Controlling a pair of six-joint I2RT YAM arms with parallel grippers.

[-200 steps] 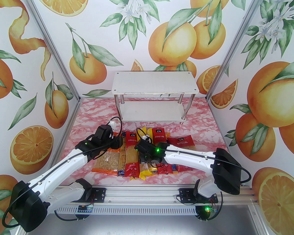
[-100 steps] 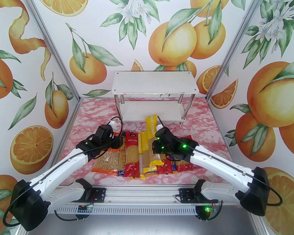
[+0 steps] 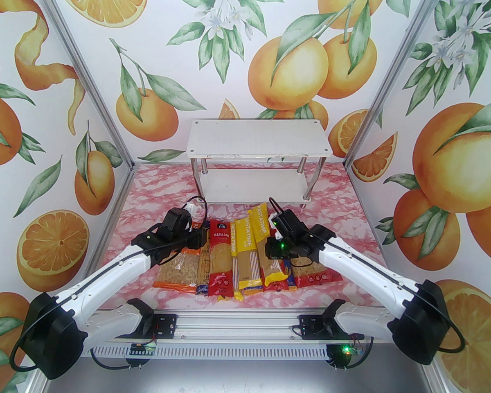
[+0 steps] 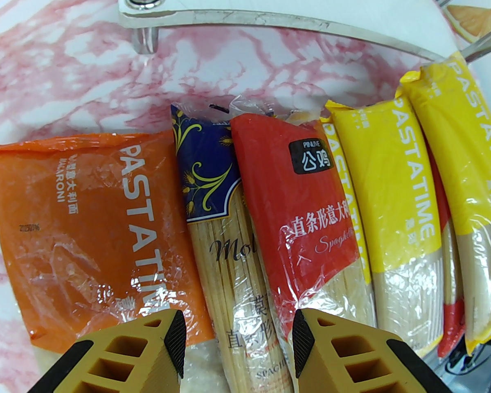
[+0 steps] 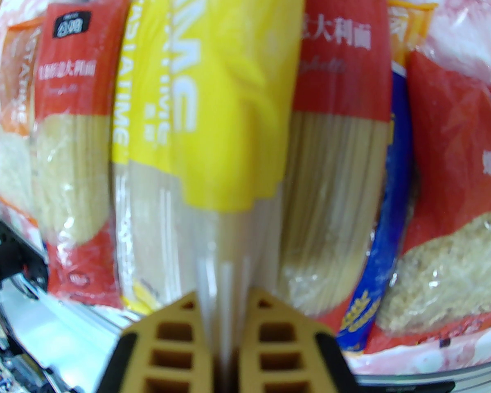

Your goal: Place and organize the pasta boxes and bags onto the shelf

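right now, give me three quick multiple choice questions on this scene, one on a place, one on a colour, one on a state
1. Where does the orange bag lie among the packs? a) leftmost b) rightmost c) in the middle
2. What colour does the right hand grip? a) red b) yellow c) blue
3. The left hand is: a) open b) shut on the red pack c) shut on the orange bag
Answers: 1a, no pack lies left of it; 2b, a yellow pack sits pinched in it; 3a, it gapes over the blue pack.
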